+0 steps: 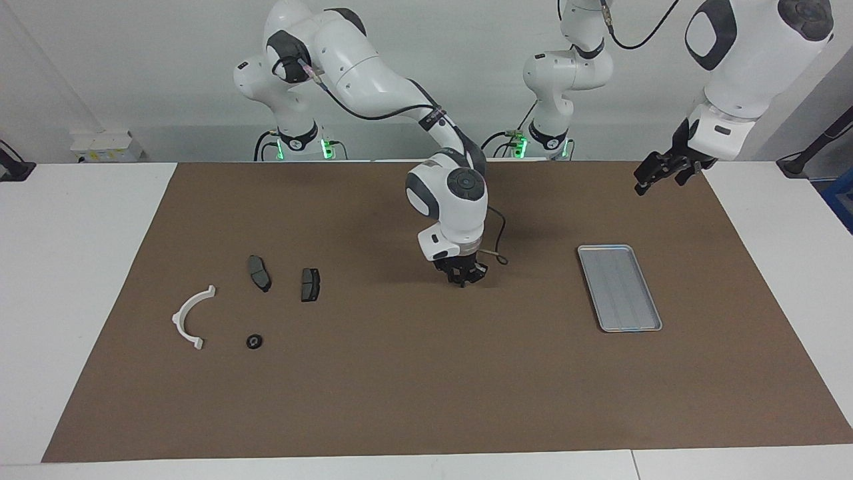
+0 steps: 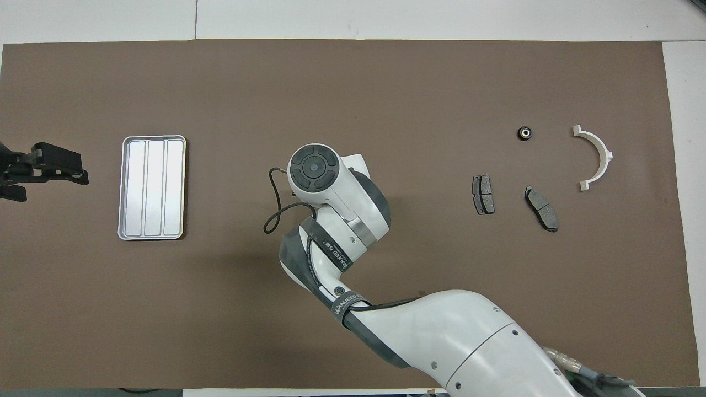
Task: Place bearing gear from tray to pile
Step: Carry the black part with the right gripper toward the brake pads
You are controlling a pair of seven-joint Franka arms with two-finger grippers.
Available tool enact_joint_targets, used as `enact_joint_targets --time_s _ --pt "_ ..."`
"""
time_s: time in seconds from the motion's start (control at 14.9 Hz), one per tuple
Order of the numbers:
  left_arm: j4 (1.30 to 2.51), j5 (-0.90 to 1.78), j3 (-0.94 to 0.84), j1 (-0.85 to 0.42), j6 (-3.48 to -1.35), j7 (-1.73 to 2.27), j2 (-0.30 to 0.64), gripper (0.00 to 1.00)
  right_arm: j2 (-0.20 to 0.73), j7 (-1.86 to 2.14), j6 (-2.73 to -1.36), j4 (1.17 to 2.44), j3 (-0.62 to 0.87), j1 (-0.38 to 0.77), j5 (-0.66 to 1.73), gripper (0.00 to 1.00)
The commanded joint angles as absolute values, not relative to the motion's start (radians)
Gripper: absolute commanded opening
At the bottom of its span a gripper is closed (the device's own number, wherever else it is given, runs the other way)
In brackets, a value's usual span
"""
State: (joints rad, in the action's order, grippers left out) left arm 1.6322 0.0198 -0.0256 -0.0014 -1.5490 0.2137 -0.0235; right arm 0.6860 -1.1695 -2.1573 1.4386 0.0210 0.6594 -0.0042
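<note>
The silver-grey tray (image 1: 620, 288) lies on the brown mat toward the left arm's end, with nothing in it; it also shows in the overhead view (image 2: 151, 187). A small black bearing gear (image 1: 253, 341) lies on the mat beside the white half-ring bracket (image 1: 178, 320) and two dark brake pads (image 1: 259, 273), in the pile. The gear also shows in the overhead view (image 2: 524, 133). My right gripper (image 1: 464, 279) hangs low over the middle of the mat, closed on a small dark part. My left gripper (image 1: 653, 177) is raised over the mat's edge, beside the tray.
The second brake pad (image 1: 310, 284) lies beside the first one. A black cable (image 2: 273, 212) loops from the right wrist. White tabletop (image 1: 80, 267) borders the mat at both ends.
</note>
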Motion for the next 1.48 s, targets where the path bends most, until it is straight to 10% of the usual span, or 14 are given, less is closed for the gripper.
enact_joint_targets --time_s 0.0,0.34,0.6,1.41 --pt "1.621 0.026 -0.031 0.008 -1.537 0.204 -0.015 1.00 0.693 -1.175 -2.151 1.444 0.028 0.649 0.012 0.00" --pt "1.626 0.026 -0.031 0.008 -1.532 0.206 -0.021 1.00 0.661 -0.822 -1.785 1.220 0.028 0.499 0.009 0.00" --pt "1.643 0.025 -0.031 -0.003 -1.532 0.206 -0.028 1.00 0.618 -0.389 -1.740 1.221 0.021 0.344 -0.031 0.00" --pt "1.643 0.026 -0.031 -0.003 -1.532 0.206 -0.028 1.00 0.578 0.083 -2.184 1.578 0.023 0.084 -0.048 0.00"
